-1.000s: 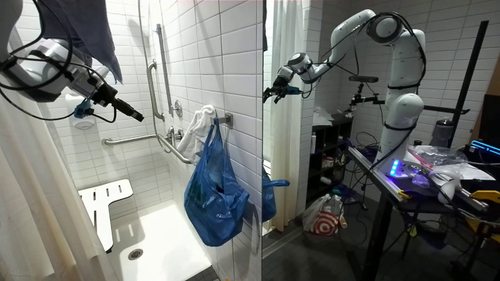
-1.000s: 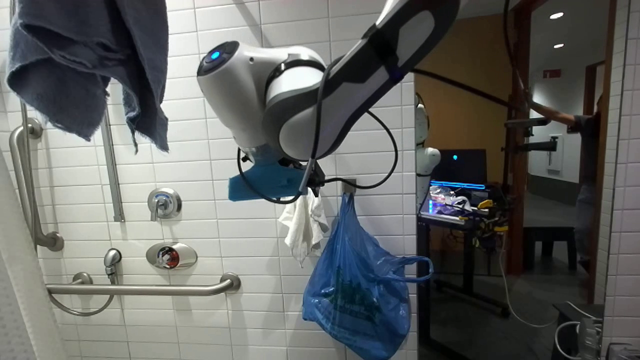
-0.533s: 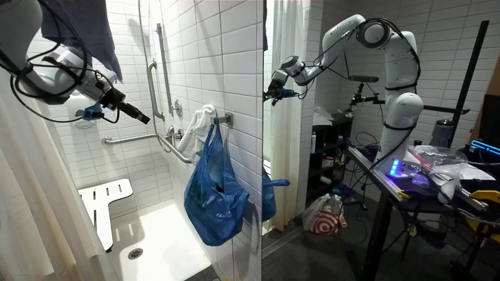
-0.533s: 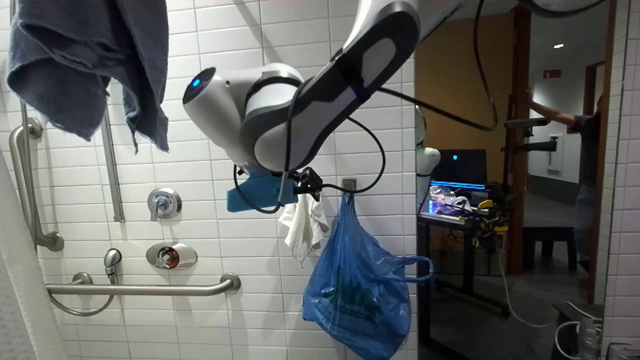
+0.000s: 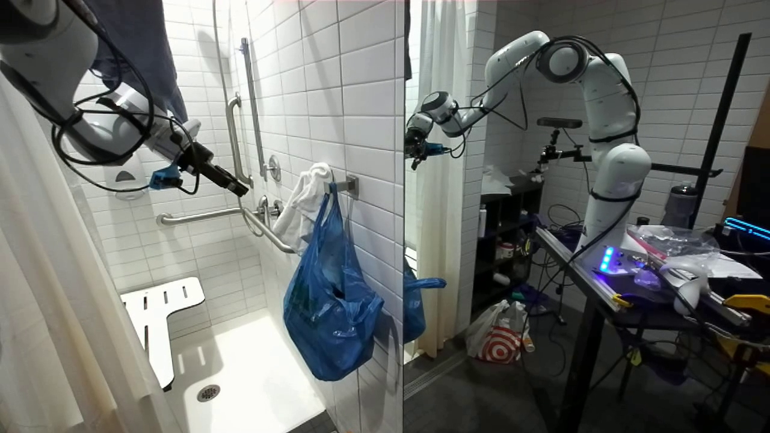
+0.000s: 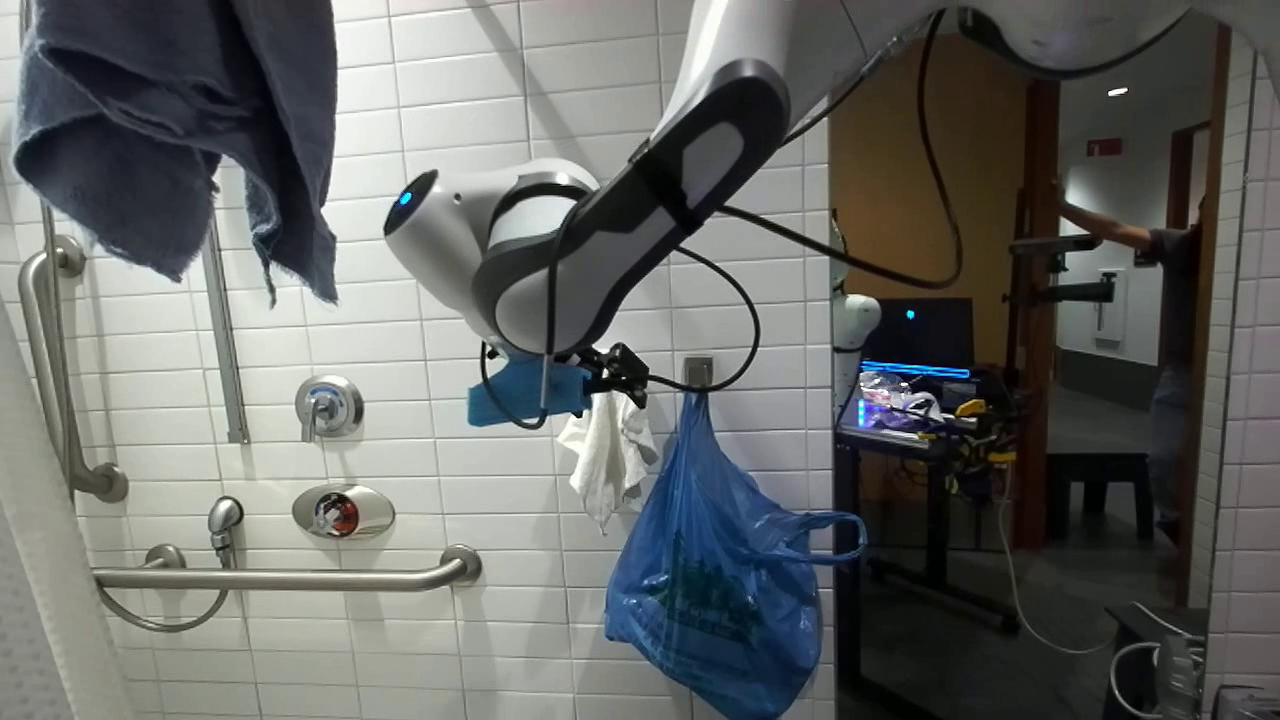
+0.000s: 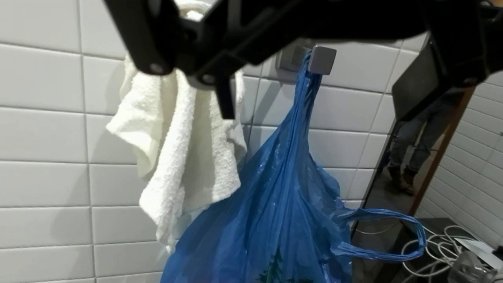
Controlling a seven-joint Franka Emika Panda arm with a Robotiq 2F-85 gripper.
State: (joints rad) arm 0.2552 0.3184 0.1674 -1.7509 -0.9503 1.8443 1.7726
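My gripper [image 7: 320, 104] stands open, its black fingers [image 7: 226, 98] spread wide with nothing held between them. Beyond the gap, a blue plastic bag [image 7: 283, 177] hangs by one handle from a square metal hook [image 7: 322, 60] on the tiled wall; its other handle loops out to the right. A white towel [image 7: 188, 149] hangs left of the bag, partly covered by the left finger. In an exterior view the gripper [image 5: 240, 189] is in the air, left of the towel [image 5: 304, 201] and bag [image 5: 334, 300], apart from both. The gripper [image 6: 625, 375] overlaps the towel's top in an exterior view.
A dark blue towel [image 6: 180, 120] hangs high up. Grab bars [image 6: 290, 579] and shower valves [image 6: 330, 408] are fixed to the wall. A shower curtain [image 5: 54, 270], a white seat [image 5: 159, 307] and a mirror [image 6: 930, 620] that shows a person also stand around.
The arm has come down and its gripper has moved closer to the white towel and the hook. The gripper has stayed open; the bag and towel hang as before.
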